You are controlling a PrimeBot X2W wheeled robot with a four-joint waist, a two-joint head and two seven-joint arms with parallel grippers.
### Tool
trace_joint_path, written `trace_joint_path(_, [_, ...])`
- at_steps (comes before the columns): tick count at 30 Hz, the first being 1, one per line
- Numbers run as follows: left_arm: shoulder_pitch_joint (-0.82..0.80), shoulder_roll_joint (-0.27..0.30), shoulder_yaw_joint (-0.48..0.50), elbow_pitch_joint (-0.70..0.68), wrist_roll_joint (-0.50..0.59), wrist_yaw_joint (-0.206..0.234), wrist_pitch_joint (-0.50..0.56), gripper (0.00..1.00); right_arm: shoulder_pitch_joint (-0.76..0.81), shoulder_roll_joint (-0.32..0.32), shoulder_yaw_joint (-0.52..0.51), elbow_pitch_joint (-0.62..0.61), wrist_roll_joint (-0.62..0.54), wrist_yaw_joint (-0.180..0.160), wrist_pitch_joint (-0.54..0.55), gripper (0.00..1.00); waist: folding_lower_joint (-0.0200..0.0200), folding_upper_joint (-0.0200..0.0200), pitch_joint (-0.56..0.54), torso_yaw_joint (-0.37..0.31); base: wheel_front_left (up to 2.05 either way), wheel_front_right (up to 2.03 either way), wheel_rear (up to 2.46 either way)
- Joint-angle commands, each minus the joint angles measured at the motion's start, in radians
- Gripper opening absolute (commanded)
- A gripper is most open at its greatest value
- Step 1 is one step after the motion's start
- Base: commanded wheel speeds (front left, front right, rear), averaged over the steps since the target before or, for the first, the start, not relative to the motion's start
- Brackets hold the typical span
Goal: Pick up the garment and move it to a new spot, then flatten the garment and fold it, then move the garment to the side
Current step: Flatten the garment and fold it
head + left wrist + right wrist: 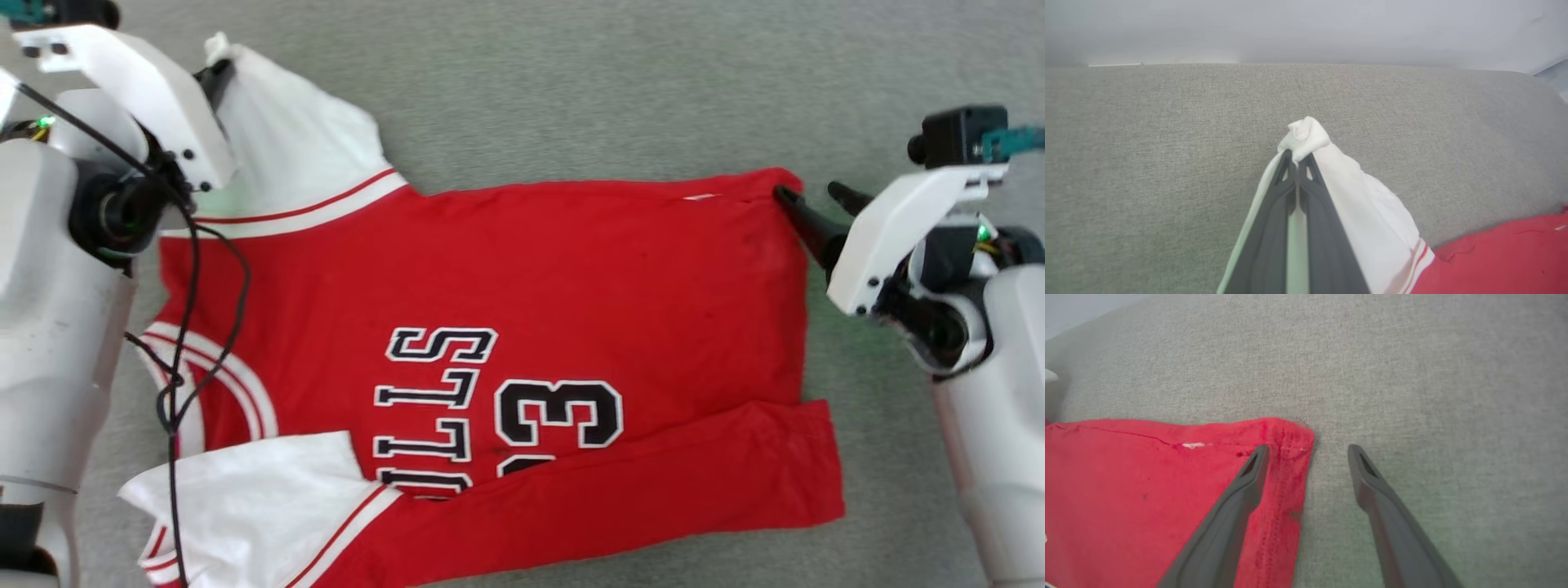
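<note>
The red jersey T-shirt with white short sleeves (490, 269) is lying on the grey cloth-covered worktop (612, 82). Its front is facing up, with the black letters and number showing. One long side is lying folded over the front and is hiding part of the letters.

The left gripper (1298, 163) is pressing its two dark fingers together on the tip of the far white sleeve (1363, 204), pinching a little bunch of cloth. The right gripper (1308, 450) is holding its fingers spread wide at a bottom corner of the shirt. One finger is sitting over the red hem and the other over bare grey cloth, so it is not pinching anything.

The shirt is looking soft, thin and light. It is likely going to sag and wrinkle when lifted, not stay flat, and it is not going to break. Corners and stitched edges are looking like the best places to hold, since the cloth is thicker there. A tiny pinch could be slipping off, so taking a good bite of cloth seems wise.
</note>
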Motion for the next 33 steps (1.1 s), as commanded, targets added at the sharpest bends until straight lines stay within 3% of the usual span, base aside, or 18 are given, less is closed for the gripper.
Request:
trace_joint_path(1, [-0.005,-0.016,-0.001,-0.010,0.004,-0.008,-0.026,0.00,-0.046,-0.013,0.006,0.037,-0.015,0.000,0.053,1.00,-0.0001,0.0000,0.003,0.049,0.00,0.00,0.00])
trace_joint_path(9, [0.007,-0.054,-0.012,-0.033,-0.003,-0.028,-0.069,0.00,-0.125,-0.029,0.048,0.195,-0.049,0.000,0.285,1.00,-0.0001,0.0000,0.020,0.109,0.00,0.00,0.00])
trace_joint_path(10, [0.009,-0.056,-0.013,-0.033,-0.003,-0.031,-0.073,0.00,-0.120,-0.025,0.054,0.211,-0.054,0.000,0.316,0.95,-0.0001,0.0000,0.020,0.113,0.00,0.00,0.00])
trace_joint_path(11, [0.012,-0.057,-0.014,-0.032,-0.005,-0.034,-0.075,0.00,-0.119,-0.020,0.056,0.219,-0.051,0.000,0.334,0.37,-0.0001,0.0000,0.020,0.115,0.00,0.00,0.00])
trace_joint_path(12, [0.015,-0.060,-0.016,-0.033,-0.008,-0.038,-0.076,0.00,-0.120,-0.017,0.054,0.228,-0.048,0.000,0.351,0.00,-0.0001,0.0000,0.020,0.118,0.00,0.00,0.00])
trace_joint_path(16, [0.021,-0.059,-0.016,-0.028,-0.014,-0.047,-0.089,0.00,-0.132,-0.023,0.045,0.221,-0.056,0.001,0.349,0.00,-0.0001,0.0000,0.014,0.123,0.00,0.00,0.00])
trace_joint_path(23, [0.081,-0.034,-0.004,-0.046,-0.016,-0.056,-0.145,0.00,-0.134,-0.043,0.001,0.097,-0.059,0.000,0.233,0.00,-0.0001,0.0000,-0.030,0.115,0.00,0.00,0.00])
trace_joint_path(33, [0.381,0.018,0.047,-0.205,-0.050,-0.005,-0.278,0.00,0.123,-0.039,-0.056,-0.131,-0.093,0.000,0.151,0.00,-0.0001,0.0000,-0.147,0.131,0.00,0.00,0.00])
